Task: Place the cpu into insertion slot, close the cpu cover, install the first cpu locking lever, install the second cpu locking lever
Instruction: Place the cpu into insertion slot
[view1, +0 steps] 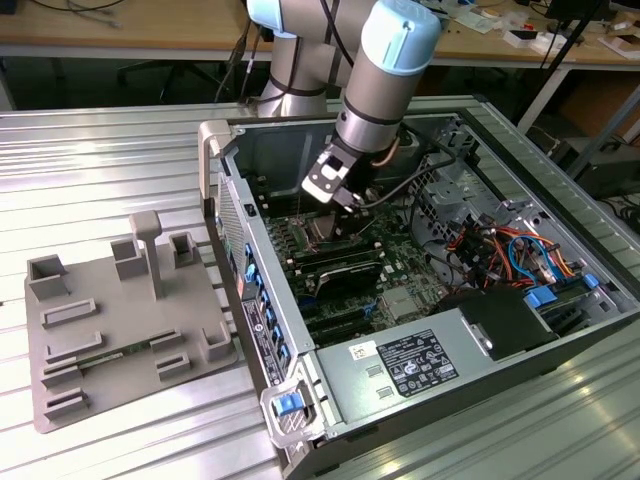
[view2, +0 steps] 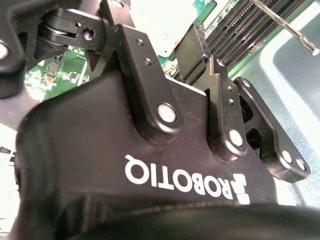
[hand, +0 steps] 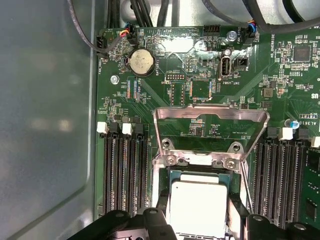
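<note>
First wrist view: cpu (hand: 198, 207) face-up, square with memory slots (hand: 124, 170).

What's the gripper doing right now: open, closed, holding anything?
Gripper: closed on the cpu, gripping it by two opposite edges at the insertion slot; the cpu cover stands open.

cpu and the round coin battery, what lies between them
In the first wrist view, the cpu cover, standing open, and a stretch of green board.
</note>
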